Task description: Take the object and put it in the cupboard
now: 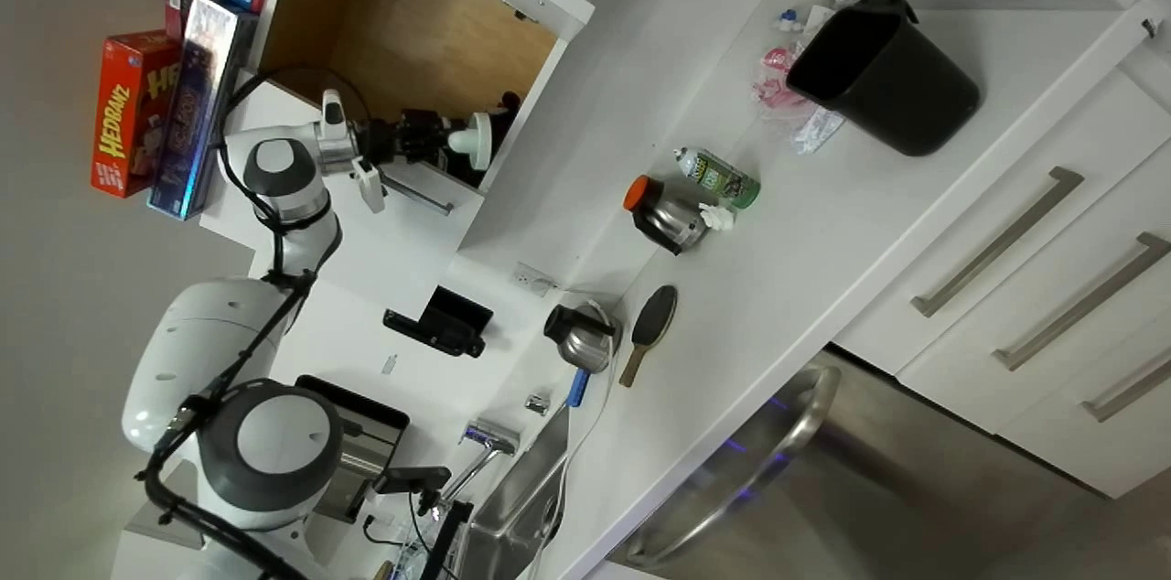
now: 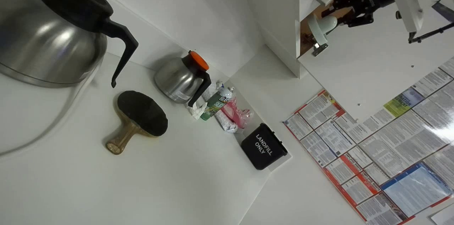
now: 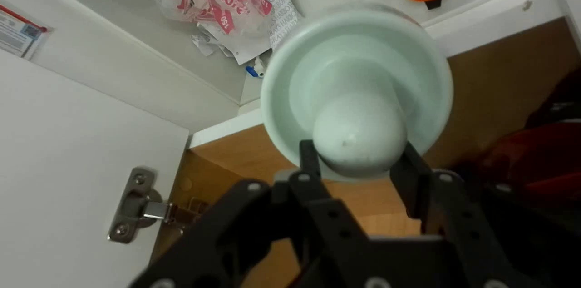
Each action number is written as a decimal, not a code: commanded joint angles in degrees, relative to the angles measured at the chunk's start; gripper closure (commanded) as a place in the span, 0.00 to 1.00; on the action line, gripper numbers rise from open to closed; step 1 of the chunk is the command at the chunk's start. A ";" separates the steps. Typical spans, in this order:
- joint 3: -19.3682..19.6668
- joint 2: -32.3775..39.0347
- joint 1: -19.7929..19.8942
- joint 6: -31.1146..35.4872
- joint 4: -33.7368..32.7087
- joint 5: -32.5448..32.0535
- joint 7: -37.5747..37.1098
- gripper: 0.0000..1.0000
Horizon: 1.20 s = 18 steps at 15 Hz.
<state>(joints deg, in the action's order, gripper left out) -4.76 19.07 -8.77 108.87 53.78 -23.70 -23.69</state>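
Observation:
The object is a pale whitish-green round dish with a knob at its centre; it shows in both exterior views and in the wrist view. My gripper is shut on the object by its knob, one finger on each side. The gripper also shows in both exterior views. The cupboard stands open, white outside with a brown wooden interior. The object is at the cupboard opening, close to its bottom front edge. I cannot tell whether it touches the cupboard floor.
An open white door with a metal hinge stands beside the opening. Dark and red items lie inside the cupboard. Game boxes sit on top. Below, the counter holds steel pots, a spray can and a black bin.

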 commanded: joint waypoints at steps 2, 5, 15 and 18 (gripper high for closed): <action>3.79 9.86 -3.21 0.72 -15.12 2.12 -3.90 0.81; 2.80 13.44 -2.98 0.90 -20.12 2.24 -6.83 0.81; 4.95 14.77 -4.17 0.88 -25.75 -1.04 -11.12 0.00; 6.82 13.13 -4.02 -1.79 -25.73 -3.87 -11.75 0.00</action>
<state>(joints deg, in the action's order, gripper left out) -0.15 33.17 -12.30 109.63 29.31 -25.12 -33.86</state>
